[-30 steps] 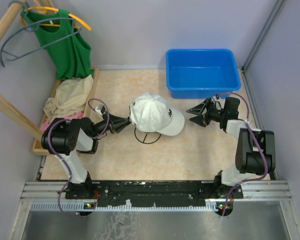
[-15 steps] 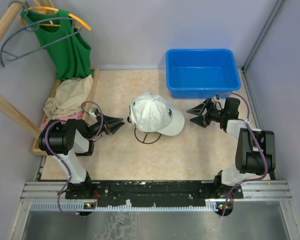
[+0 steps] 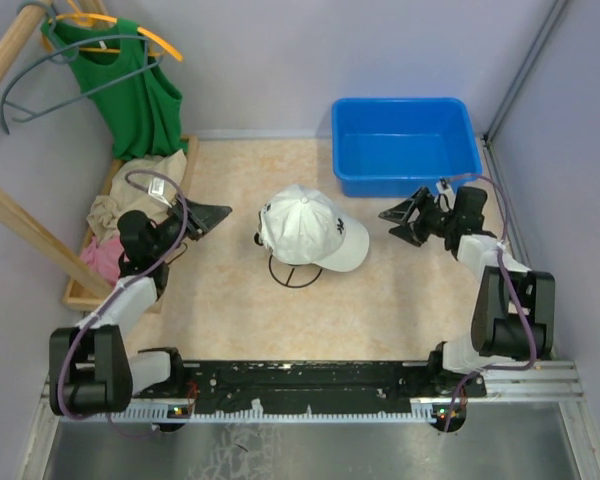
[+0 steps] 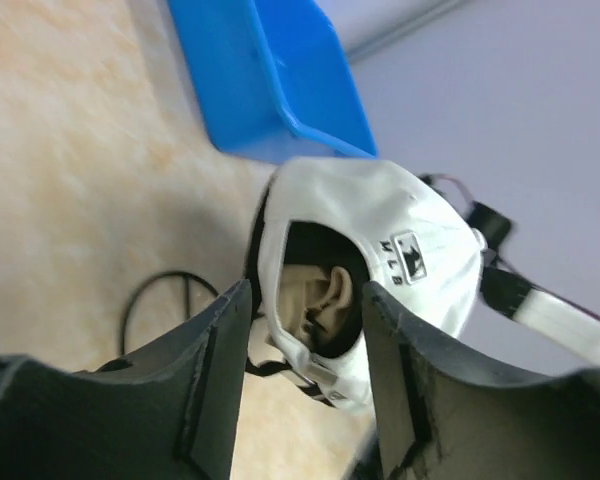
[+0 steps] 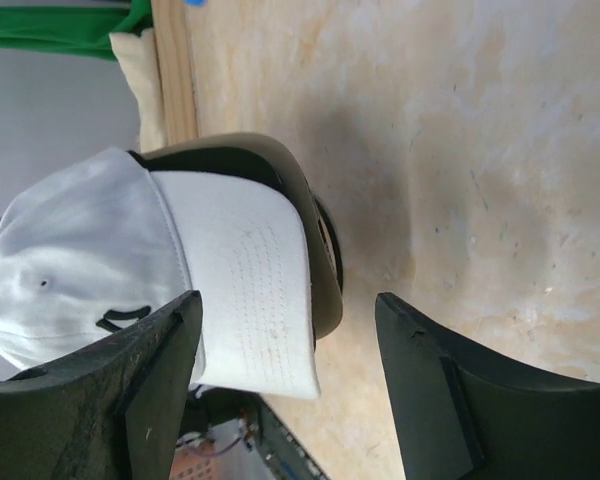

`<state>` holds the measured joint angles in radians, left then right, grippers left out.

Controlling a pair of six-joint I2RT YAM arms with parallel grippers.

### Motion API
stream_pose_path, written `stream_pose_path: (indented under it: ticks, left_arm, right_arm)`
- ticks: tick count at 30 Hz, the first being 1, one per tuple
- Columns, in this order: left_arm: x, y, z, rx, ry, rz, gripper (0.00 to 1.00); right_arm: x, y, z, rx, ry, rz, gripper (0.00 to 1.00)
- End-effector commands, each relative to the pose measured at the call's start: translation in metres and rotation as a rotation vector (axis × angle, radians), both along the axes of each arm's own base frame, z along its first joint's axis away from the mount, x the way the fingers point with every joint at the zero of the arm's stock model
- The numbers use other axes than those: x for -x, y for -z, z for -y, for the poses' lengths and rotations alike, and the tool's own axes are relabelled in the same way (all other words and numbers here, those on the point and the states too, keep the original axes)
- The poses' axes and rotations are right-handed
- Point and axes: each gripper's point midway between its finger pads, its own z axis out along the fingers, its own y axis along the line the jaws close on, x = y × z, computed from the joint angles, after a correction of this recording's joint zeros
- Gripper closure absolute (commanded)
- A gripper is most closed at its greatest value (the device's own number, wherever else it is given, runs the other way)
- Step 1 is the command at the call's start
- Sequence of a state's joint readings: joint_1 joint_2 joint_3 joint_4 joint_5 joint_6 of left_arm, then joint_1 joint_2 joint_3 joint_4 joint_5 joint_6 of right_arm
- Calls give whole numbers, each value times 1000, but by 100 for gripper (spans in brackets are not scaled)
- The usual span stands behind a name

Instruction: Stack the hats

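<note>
Your left end effector [image 3: 218,213] and right end effector [image 3: 395,222] both stand apart, empty, flanking the white hat [image 3: 305,228] mid-frame.

matt white cloth cap [image 3: 308,229]

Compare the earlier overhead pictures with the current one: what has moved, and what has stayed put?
The left gripper drew back from the white cap, leftward toward the clothes tray, open and empty. The right gripper, also open, edged slightly toward the blue bin. Nothing was grasped or released. Cap and bin stayed put.
</note>
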<state>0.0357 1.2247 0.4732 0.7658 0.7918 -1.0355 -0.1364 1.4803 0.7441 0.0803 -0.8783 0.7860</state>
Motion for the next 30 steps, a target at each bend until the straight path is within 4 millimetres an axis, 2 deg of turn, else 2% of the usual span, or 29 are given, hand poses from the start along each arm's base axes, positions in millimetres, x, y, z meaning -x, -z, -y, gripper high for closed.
stream_pose_path:
  ticks: [1, 3, 5, 6, 7, 8, 9, 10, 13, 15, 17, 19, 21, 23, 25, 28, 30]
  left_arm:
    - [-14, 33, -33, -311, -172, -10, 43]
    - [-15, 34, -40, -380, -194, 32, 39]
    - [-18, 34, -45, -420, -221, 57, 27]
    - [-20, 32, -48, -436, -234, 78, 22]
    - [-21, 34, -51, -446, -252, 77, 17]
    - [-24, 33, -55, -459, -277, 78, 13]
    - [-25, 37, -59, -483, -290, 67, 4]
    - [-26, 40, -64, -508, -308, 51, 1]
    - [-31, 53, -88, -620, -404, -19, 1]
    - [-34, 66, -112, -722, -494, -65, 1]
    - [-36, 81, -139, -833, -589, -111, 1]
    - [-37, 96, -151, -896, -626, -120, 1]
    - [-42, 105, -141, -983, -511, 15, 0]
    - [-43, 104, -114, -1018, -350, 218, 0]
    - [-47, 105, -107, -964, -351, 264, 0]
    - [-50, 114, -109, -947, -384, 270, 0]
    - [-52, 110, -109, -946, -406, 352, 0]
  right_arm:
    - [-19, -40, 26, 205, 79, 192, 30]
    - [-18, -49, 37, 297, 115, 237, 28]
    - [-15, -54, 45, 360, 142, 264, 23]
    - [-12, -55, 46, 378, 147, 276, 17]
    - [-9, -55, 46, 391, 150, 280, 6]
    - [-6, -54, 47, 406, 157, 282, 1]
    - [-3, -54, 48, 425, 164, 286, 1]
    - [-1, -53, 51, 453, 177, 279, 1]
    - [6, -55, 67, 578, 232, 249, 1]
    - [10, -57, 73, 631, 248, 237, 1]
    - [14, -59, 74, 638, 251, 235, 1]
    - [17, -61, 71, 621, 246, 242, 1]
    - [20, -61, 69, 612, 243, 246, 1]
    - [22, -61, 70, 618, 244, 242, 1]
    - [22, -60, 69, 624, 234, 243, 1]
    - [20, -56, 68, 625, 215, 235, 1]
    - [17, -52, 71, 639, 222, 228, 1]
